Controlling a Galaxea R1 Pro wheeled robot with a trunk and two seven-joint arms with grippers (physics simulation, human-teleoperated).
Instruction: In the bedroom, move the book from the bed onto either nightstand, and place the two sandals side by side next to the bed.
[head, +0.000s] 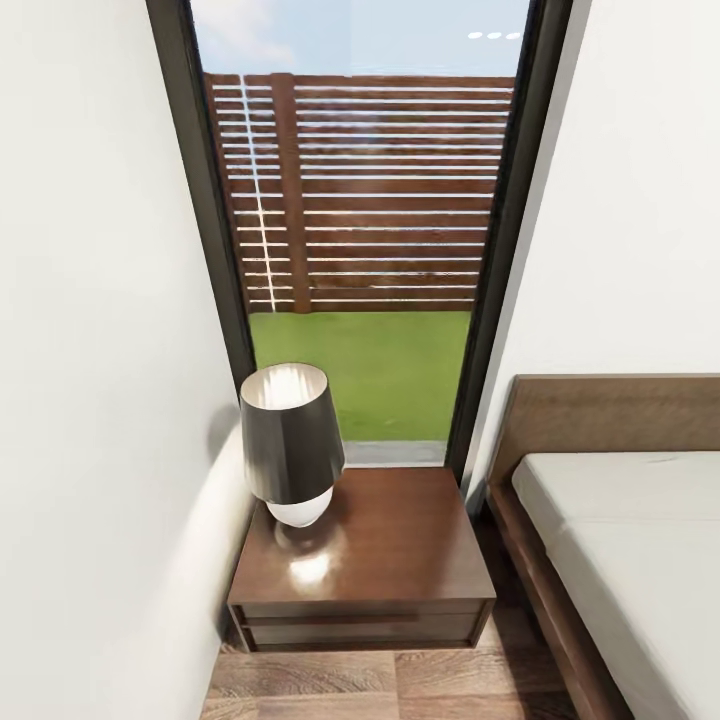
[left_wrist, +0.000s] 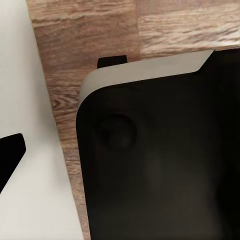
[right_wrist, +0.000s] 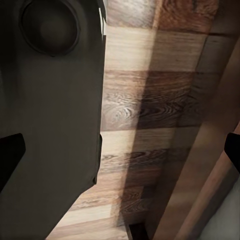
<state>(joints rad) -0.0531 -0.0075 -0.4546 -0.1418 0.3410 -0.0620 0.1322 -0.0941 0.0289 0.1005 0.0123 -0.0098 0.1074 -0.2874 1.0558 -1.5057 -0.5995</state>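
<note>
Either pincer is apart; a lamp (head: 288, 440) occupies the nightstand (head: 390, 550) beside the bed (head: 620, 540).

Left claw (left_wrist: 10, 155) and right claw (right_wrist: 120, 150) point down beside dark robot base (left_wrist: 160, 165); fingertips spread, nothing between.

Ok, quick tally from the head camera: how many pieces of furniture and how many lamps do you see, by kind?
Nightstand: 1
Bed: 1, partly in frame
Lamp: 1, standing on the nightstand
Window: 1
Total: 4
</note>
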